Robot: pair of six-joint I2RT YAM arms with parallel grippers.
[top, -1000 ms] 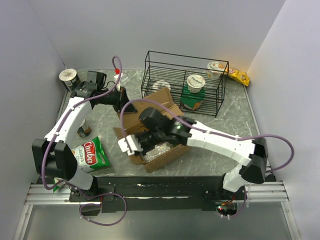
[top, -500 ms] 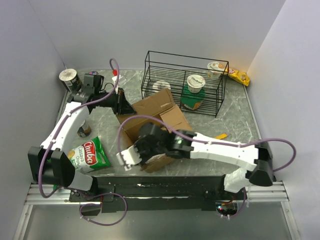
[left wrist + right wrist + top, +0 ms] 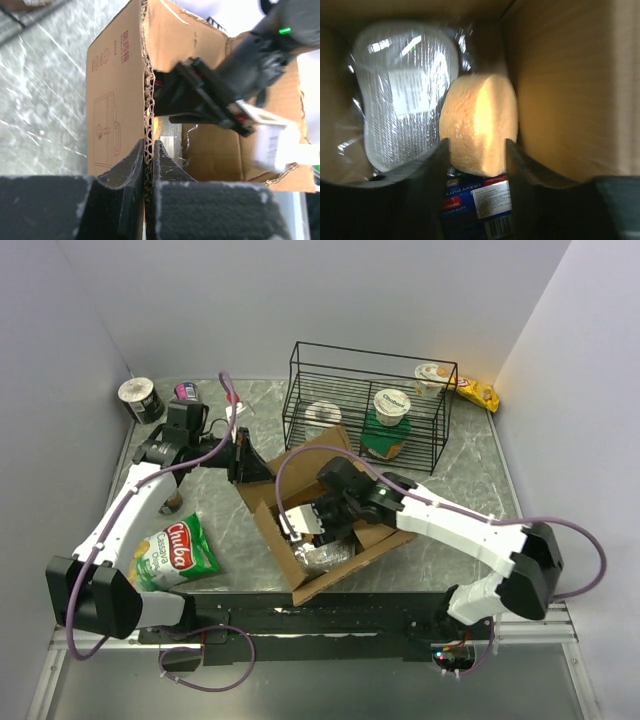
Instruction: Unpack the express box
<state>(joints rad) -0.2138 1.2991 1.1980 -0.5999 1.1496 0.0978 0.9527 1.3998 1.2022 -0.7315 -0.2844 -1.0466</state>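
Observation:
The express box [image 3: 372, 536] is a brown cardboard carton lying open in the middle of the table. My left gripper [image 3: 246, 466] is shut on the corrugated edge of its far-left wall; in the left wrist view [image 3: 149, 148] the cardboard edge is pinched between the jaws. My right gripper [image 3: 312, 522] reaches down into the box. In the right wrist view it [image 3: 476, 146] is open, its fingers on either side of a yellow sponge [image 3: 480, 125] with a blue label. A silvery wrapped packet [image 3: 405, 100] lies beside the sponge.
A black wire basket [image 3: 340, 375] with yoghurt cups and a green item stands behind the box. A green Chuba bag [image 3: 182, 546] lies at the front left. A can [image 3: 138, 396] stands at the far left, a yellow snack pack [image 3: 480, 393] at the far right.
My right gripper has moved from the box's near-left outside corner down into the box. The box has turned and shifted slightly. My left gripper keeps its hold on the wall.

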